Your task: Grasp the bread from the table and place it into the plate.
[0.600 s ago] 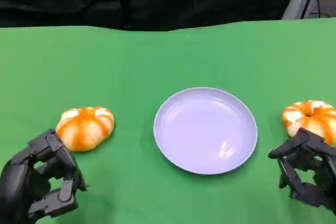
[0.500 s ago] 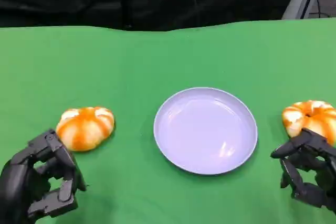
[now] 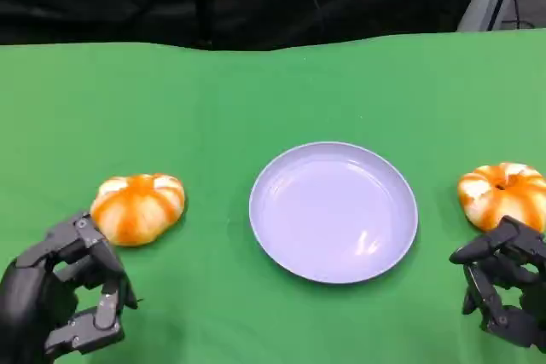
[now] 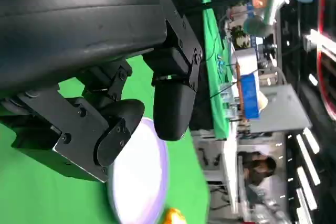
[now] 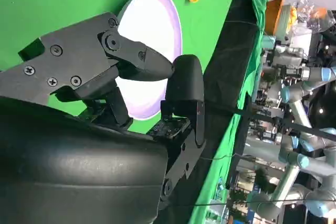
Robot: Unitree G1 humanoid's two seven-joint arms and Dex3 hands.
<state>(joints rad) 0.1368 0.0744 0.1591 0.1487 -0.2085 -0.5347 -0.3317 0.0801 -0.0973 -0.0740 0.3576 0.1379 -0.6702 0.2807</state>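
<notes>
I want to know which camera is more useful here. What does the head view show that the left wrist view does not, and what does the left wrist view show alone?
Head view alone: the right hand near the right bread, both apart. Left wrist view alone: a person beside the table, and cluttered equipment behind. Both share the purple plate, bare, the green table and the left hand, holding nothing.

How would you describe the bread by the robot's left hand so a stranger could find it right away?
Start at the lavender plate in the middle of the green table. On the plate's left side lies an orange-and-white bread roll, just beyond the fingers of the left hand. A similar roll sits on the plate's opposite side, by the right hand.
</notes>
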